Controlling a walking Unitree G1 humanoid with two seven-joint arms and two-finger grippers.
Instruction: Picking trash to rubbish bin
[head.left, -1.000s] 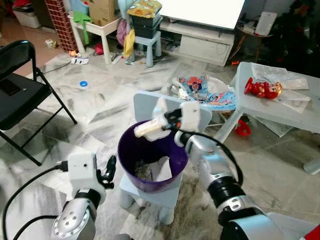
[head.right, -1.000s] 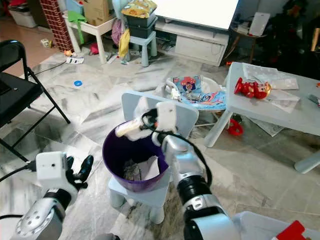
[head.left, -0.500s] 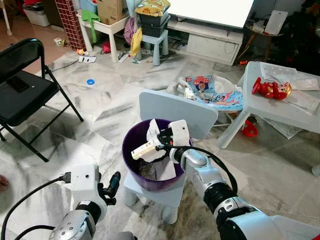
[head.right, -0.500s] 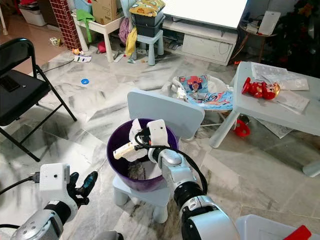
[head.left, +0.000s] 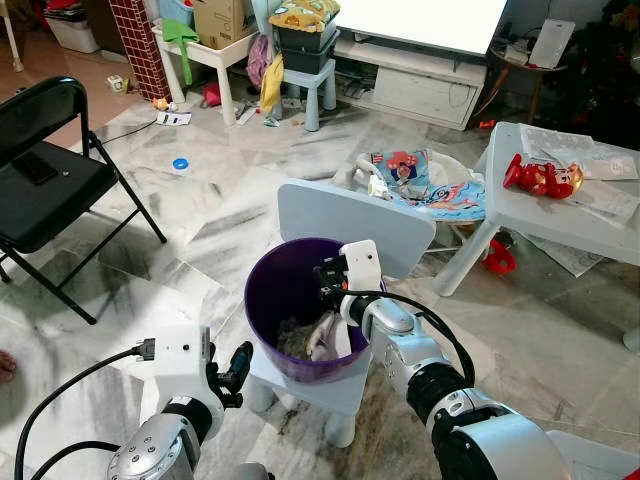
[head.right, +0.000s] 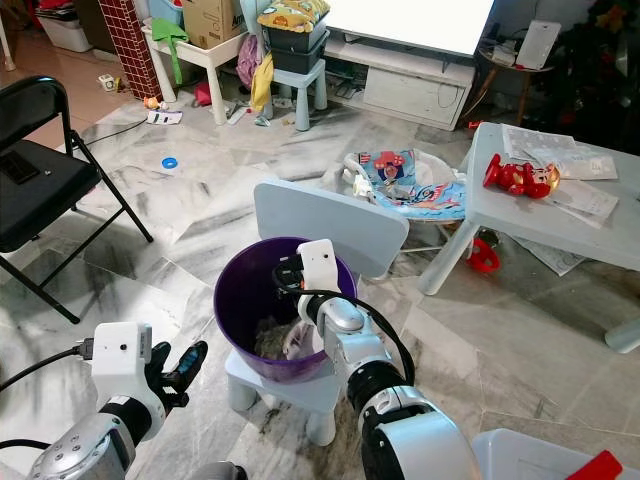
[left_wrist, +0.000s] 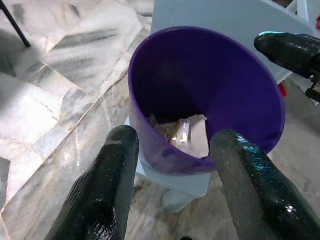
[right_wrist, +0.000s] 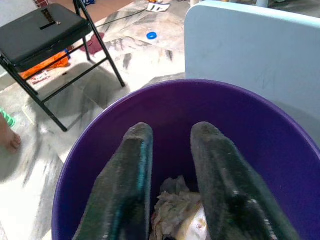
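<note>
A purple rubbish bin (head.left: 278, 300) stands on the seat of a small pale blue chair (head.left: 340, 213). Crumpled paper and white wrappers (left_wrist: 187, 135) lie at its bottom, also seen as the trash heap (right_wrist: 175, 210) in the right wrist view. My right gripper (head.left: 326, 277) hangs just inside the bin's far rim, open, with nothing between its black fingers (right_wrist: 131, 175). Low down on the bin's left side, my left gripper (head.left: 238, 362) is open and points at the bin, apart from it; its fingers (left_wrist: 112, 190) frame the bin in the left wrist view.
A black folding chair (head.left: 40, 180) stands at the left. A pale grey low table (head.left: 560, 215) with a red toy (head.left: 540, 178) is at the right. Behind the small chair lies a heap of cloth and packets (head.left: 420, 185). A blue ring (head.left: 181, 163) lies on the marble floor.
The right gripper held a cream and white piece of trash above the bin. It has let it go into the bin, and its fingers are now bare. The left arm edged slightly closer.
</note>
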